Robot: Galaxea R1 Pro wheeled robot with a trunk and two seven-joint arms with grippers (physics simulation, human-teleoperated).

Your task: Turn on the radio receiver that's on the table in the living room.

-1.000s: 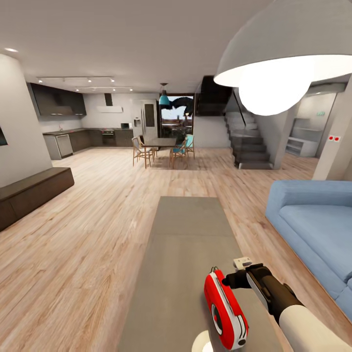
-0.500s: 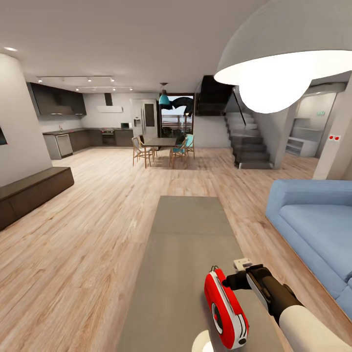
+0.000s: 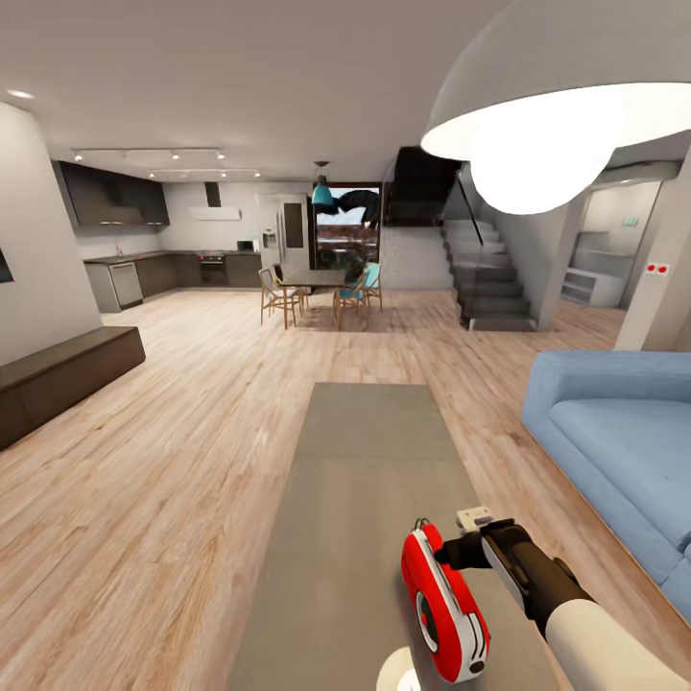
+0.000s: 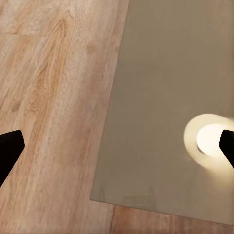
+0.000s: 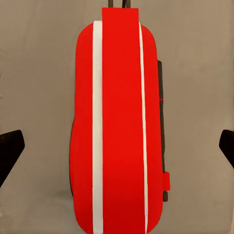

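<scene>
A: Radio receiver (image 3: 443, 603) lay in the lower right of the head frame, on the grey desk (image 3: 365, 461) in the living room, with its red body showing and its thin handle pointing up the frame.

B: And the arms?

A: The right gripper (image 3: 451, 554) sat just beside the radio's upper end; I couldn't tell whether it touched. In the right wrist frame the red body with its two white stripes ran down the centre (image 5: 117, 122), and the two dark fingertips (image 5: 9, 146) stood far apart at the side edges, clamped on nothing.

B: The left one?

A: The left gripper (image 4: 117, 146) looked spread wide as well, its tips at the side edges of its wrist frame, over the desk's corner and the wood floor (image 4: 48, 73). A bright lamp reflection (image 4: 209, 139) glared on the desk there.

B: What worried you?

A: The radio rested close to the desk's near end and looked light and glossy. In my judgement, a sideways nudge instead of a clean press could have slid or spun it, carrying the switch out of reach or taking the radio over the edge. Approaching too low could also have jammed a finger into the desk.
</scene>
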